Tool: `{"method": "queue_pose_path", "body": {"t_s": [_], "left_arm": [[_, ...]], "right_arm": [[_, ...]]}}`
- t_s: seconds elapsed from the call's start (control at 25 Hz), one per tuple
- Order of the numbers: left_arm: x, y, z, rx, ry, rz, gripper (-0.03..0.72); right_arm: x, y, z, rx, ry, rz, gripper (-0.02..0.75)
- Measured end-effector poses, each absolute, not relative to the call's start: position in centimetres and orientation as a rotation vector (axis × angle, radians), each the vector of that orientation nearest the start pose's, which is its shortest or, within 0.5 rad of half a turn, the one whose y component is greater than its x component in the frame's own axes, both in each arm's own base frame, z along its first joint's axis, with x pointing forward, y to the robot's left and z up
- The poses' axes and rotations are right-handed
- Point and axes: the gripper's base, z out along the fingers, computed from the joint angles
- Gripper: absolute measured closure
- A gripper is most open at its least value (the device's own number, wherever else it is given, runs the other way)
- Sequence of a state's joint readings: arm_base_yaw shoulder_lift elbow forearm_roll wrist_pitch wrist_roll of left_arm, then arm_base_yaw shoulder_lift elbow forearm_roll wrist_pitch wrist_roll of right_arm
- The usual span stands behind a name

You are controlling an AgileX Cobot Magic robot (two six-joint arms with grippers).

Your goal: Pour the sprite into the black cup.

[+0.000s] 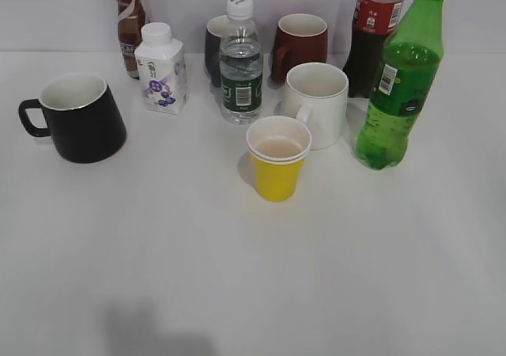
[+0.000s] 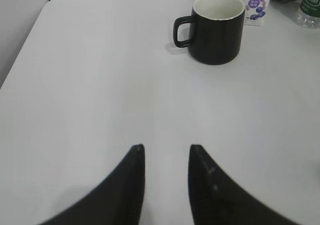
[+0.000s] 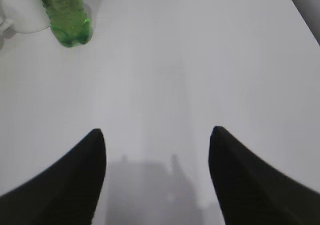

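Tall green translucent plastic sprite bottle (image 1: 400, 79) stands capped, desk (image 1: 237, 277) right; wide matte black cup (image 1: 77, 117) far left; both fingers apart, empty; right fingers (image 3: 157, 135) to grip below label, keep upright.

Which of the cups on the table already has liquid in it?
None that I can see: the yellow paper cup at centre front looks empty. The black cup and white mug look empty; the two rear mugs' insides are hidden.
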State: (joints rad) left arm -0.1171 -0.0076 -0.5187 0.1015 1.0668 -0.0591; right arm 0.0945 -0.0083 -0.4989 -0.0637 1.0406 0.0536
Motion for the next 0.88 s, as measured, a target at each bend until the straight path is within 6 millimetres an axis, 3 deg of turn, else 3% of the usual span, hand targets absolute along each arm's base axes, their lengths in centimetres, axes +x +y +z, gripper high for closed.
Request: {"method": "queue_pose_path", "body": {"t_s": [0.88], "left_arm": [[-0.78,0.90,28.22,0.052,2.019,0.009,0.452]], "right_arm": [[-0.48,-0.55,27.87,-0.039,2.015,0.018,0.255]]}}
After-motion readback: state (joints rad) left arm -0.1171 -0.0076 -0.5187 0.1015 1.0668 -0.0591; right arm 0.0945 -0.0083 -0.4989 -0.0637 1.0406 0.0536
